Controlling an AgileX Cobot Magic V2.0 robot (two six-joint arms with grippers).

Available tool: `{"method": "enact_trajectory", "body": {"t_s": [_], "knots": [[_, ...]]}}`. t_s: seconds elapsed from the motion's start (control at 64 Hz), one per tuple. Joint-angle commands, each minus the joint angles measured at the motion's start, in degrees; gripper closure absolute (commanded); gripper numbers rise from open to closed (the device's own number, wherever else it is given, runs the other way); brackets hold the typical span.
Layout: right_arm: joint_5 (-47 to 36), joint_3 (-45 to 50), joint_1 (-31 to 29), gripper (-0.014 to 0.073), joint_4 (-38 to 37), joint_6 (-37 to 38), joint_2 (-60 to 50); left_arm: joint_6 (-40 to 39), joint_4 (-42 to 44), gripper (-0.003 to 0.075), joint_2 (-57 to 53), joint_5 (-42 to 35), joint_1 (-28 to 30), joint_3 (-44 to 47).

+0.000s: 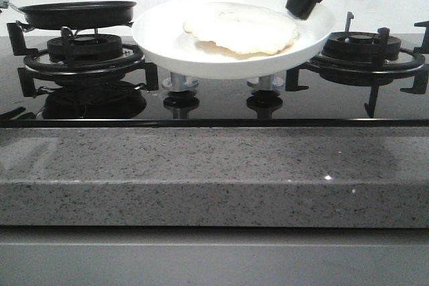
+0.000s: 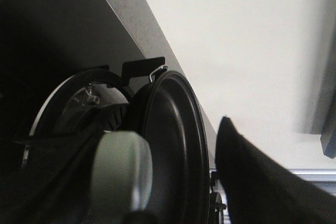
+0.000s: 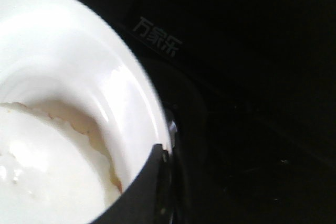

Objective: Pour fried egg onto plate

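Note:
The white plate [image 1: 154, 35] hangs tilted above the middle of the hob, over the knobs. The pale fried egg [image 1: 241, 28] lies flat in it, browned at the edge. My right gripper [image 1: 305, 8] comes down from the upper right and is shut on the plate's far right rim. The right wrist view shows one dark finger [image 3: 142, 192] over the rim [image 3: 79, 51], next to the egg [image 3: 42, 166]. The black pan [image 1: 77, 13] sits empty over the left burner. In the left wrist view my left gripper [image 2: 157, 187] stands open around the pan's grey handle [image 2: 121, 174], with the pan [image 2: 173, 140] edge-on.
The black glass hob has a left burner grate [image 1: 84, 48] under the pan and a right burner grate [image 1: 365, 48] just beyond the plate. Two knobs [image 1: 179, 85] stand below the plate. A speckled grey counter edge [image 1: 214, 172] runs along the front, with a white wall behind.

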Motion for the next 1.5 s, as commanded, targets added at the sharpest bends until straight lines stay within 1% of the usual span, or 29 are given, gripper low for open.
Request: {"method": "enact_trajectory", "body": {"t_s": [0.0,0.25,0.328,0.406,0.468,0.484,0.5,0.531,0.547,0.593,0.609,0.625,0.671,0.687,0.75,0.968,1.109,1.202,1.281,1.343,1.39,1.484], "knots": [[-1.76,-1.60,-0.13,0.0652,2.45,-0.45,-3.15,0.13,-1.39,0.0190,-3.06,5.02,0.08,-1.70],[-1.76,-1.60,-0.13,0.0652,2.45,-0.45,-3.15,0.13,6.43,0.0197,-3.06,11.45,0.08,-1.70],[-1.76,-1.60,-0.13,0.0652,2.45,-0.45,-3.15,0.13,7.43,0.0221,-3.06,13.03,0.08,-1.70],[-1.76,-1.60,-0.13,0.0652,2.45,-0.45,-3.15,0.13,7.43,0.0288,-3.06,14.26,0.08,-1.70],[-1.76,-1.60,-0.13,0.0652,2.45,-0.45,-3.15,0.13,7.43,0.0356,-3.06,14.90,0.08,-1.70],[-1.76,-1.60,-0.13,0.0652,2.45,-0.45,-3.15,0.13,7.43,0.0385,-3.06,15.07,0.08,-1.70],[-1.76,-1.60,-0.13,0.0652,2.45,-0.45,-3.15,0.13,7.43,0.0395,-3.06,15.21,0.08,-1.70],[-1.76,-1.60,-0.13,0.0652,2.45,-0.45,-3.15,0.13,7.43,0.0447,-3.06,15.51,0.08,-1.70],[-1.76,-1.60,-0.13,0.0652,2.45,-0.45,-3.15,0.13,7.43,0.0458,-3.06,15.62,0.08,-1.70],[-1.76,-1.60,-0.13,0.0652,2.45,-0.45,-3.15,0.13,7.43,0.0525,-3.06,15.91,0.08,-1.70],[-1.76,-1.60,-0.13,0.0652,2.45,-0.45,-3.15,0.13,7.43,0.0560,-3.06,15.91,0.08,-1.70],[-1.76,-1.60,-0.13,0.0652,2.45,-0.45,-3.15,0.13,7.54,0.0571,-3.06,15.91,0.08,-1.70],[-1.76,-1.60,-0.13,0.0652,2.45,-0.45,-3.15,0.13,7.64,0.0639,-3.06,15.91,0.08,-1.70],[-1.76,-1.60,-0.13,0.0652,2.45,-0.45,-3.15,0.13,7.67,0.0672,-3.06,15.91,0.08,-1.70],[-1.76,-1.60,-0.13,0.0652,2.45,-0.45,-3.15,0.13,7.77,0.0743,-3.17,15.91,0.08,-1.70],[-1.76,-1.60,-0.13,0.0652,2.45,-0.45,-3.15,0.13,8.48,0.0740,-5.09,15.91,0.08,-1.70],[-1.76,-1.60,-0.13,0.0652,2.45,-0.45,-3.15,1.62,13.77,0.0740,-8.95,14.97,-0.42,-1.70],[-1.76,-1.60,-0.13,0.0652,2.45,-0.45,-3.15,1.88,19.77,0.0740,-12.53,12.08,-1.61,-1.70],[-1.76,-1.60,-0.13,0.0652,2.45,-0.45,-3.15,1.88,24.68,0.0740,-16.42,8.39,-3.41,-1.70],[-1.76,-1.60,-0.13,0.0652,2.45,-0.45,-3.15,1.51,30.56,0.0740,-20.28,4.23,-5.31,-1.70],[-1.76,-1.60,-0.13,0.0652,2.45,-0.45,-3.15,0.80,36.66,0.0740,-23.41,1.09,-7.42,-1.70],[-1.76,-1.60,-0.13,0.0652,2.45,-0.45,-3.15,-4.89,49.83,0.0740,-29.95,-4.16,-13.25,-1.10]]}}
